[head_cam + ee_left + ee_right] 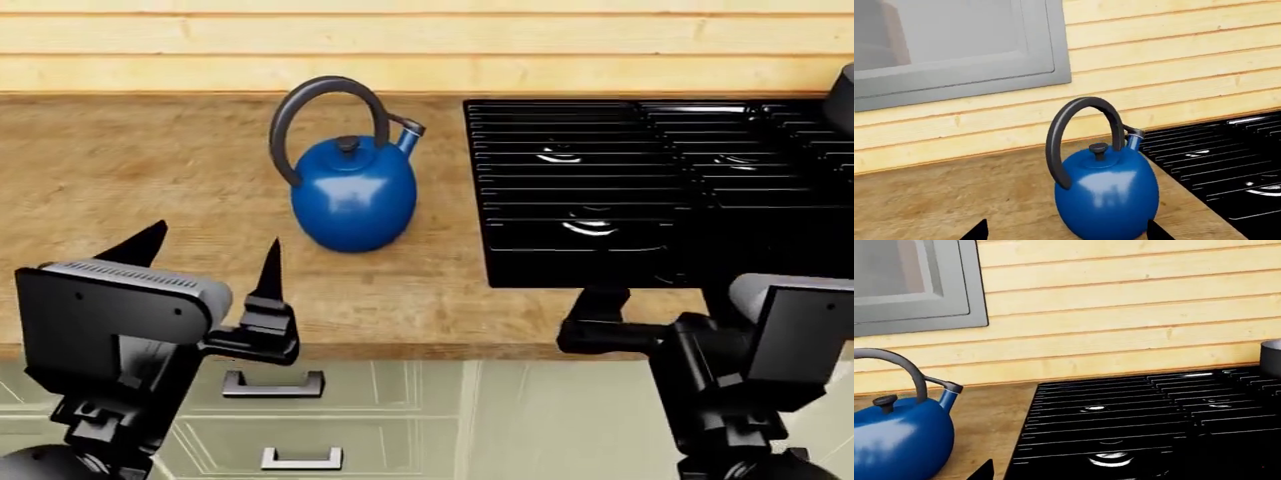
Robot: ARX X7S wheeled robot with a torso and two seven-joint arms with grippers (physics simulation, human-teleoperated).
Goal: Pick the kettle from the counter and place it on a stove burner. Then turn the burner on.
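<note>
Kettle: the blue kettle (352, 193) stands upright on the counter (120, 180), left of the cooktop (654, 190) and apart from its left edge, toward the far half of the worktop.
Kettle pointing: its short dark-tipped spout (408, 131) points far and right, toward the wall and the cooktop's far-left corner; the black lid knob (348, 144) sits on top.
Kettle long axis: the egg-shaped body is tallest top to bottom; the dark-grey arched handle (314, 105) rises over the lid, its arch running from the near-left side of the body across to the spout side.
Stove burner: glossy round burner caps show under the black grate bars; the nearest one (589, 227) lies right of the kettle, with two more farther back.
Left gripper: the left gripper (207, 260) hovers over the near part of the counter, near and left of the kettle and not touching it; its two pointed fingers (271, 272) stand spread apart with nothing between them. In the left wrist view the kettle (1106, 192) fills the gap ahead of the two tips.
Right gripper: the right arm (747, 350) sits at the near edge of the cooktop; its fingers are hidden in the head view, and the right wrist view shows only one dark tip, so whether they are spread or closed I cannot tell.
In the way: bare wood lies between the left gripper and the kettle.
Surroundings: pale yellow plank wall (1121, 315) behind the counter; a grey window frame (1047, 60) above and left of the kettle; a grey pot's edge (1272, 357) at the cooktop's far right; pale green drawers (400, 410) with metal handles below the counter.
</note>
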